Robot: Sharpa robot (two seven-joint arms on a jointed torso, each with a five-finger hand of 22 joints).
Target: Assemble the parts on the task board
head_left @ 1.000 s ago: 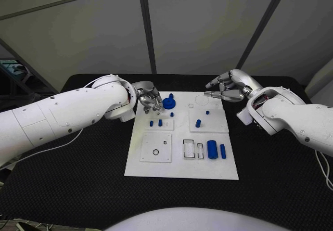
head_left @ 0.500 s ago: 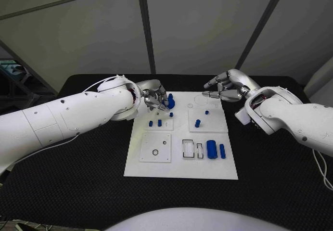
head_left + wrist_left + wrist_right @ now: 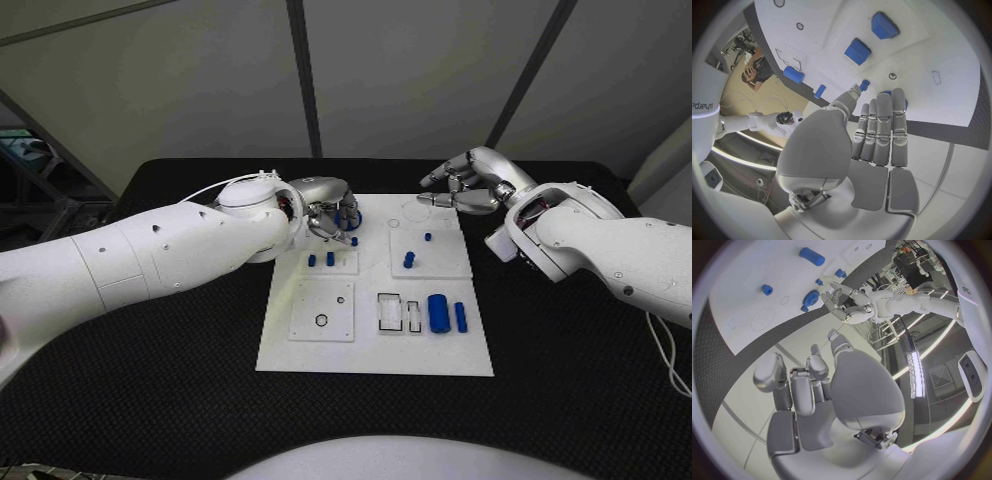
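The white task board [image 3: 375, 350] lies in the middle of the black table. My left hand [image 3: 326, 204] is over its far left corner, fingers around the blue gear [image 3: 348, 216], which lies flat and half hidden. The right wrist view has that gear [image 3: 809, 301] at my left hand's fingertips [image 3: 831, 296]. In the left wrist view my left hand's fingers [image 3: 879, 130] lie stretched together, with blue showing behind them. My right hand [image 3: 467, 189] hovers over the board's far right corner, fingers curled in and nothing in them.
Small blue pegs [image 3: 320, 259] stand on the smaller left plate, and others [image 3: 408, 259] on the right plate. A thick blue cylinder [image 3: 437, 311] and a slim one [image 3: 460, 317] lie beside rectangular slots [image 3: 391, 310]. A black ring [image 3: 322, 321] lies front left. Black table surrounds the board.
My left hand has moved toward the board's middle and over the gear. My right hand has barely moved.
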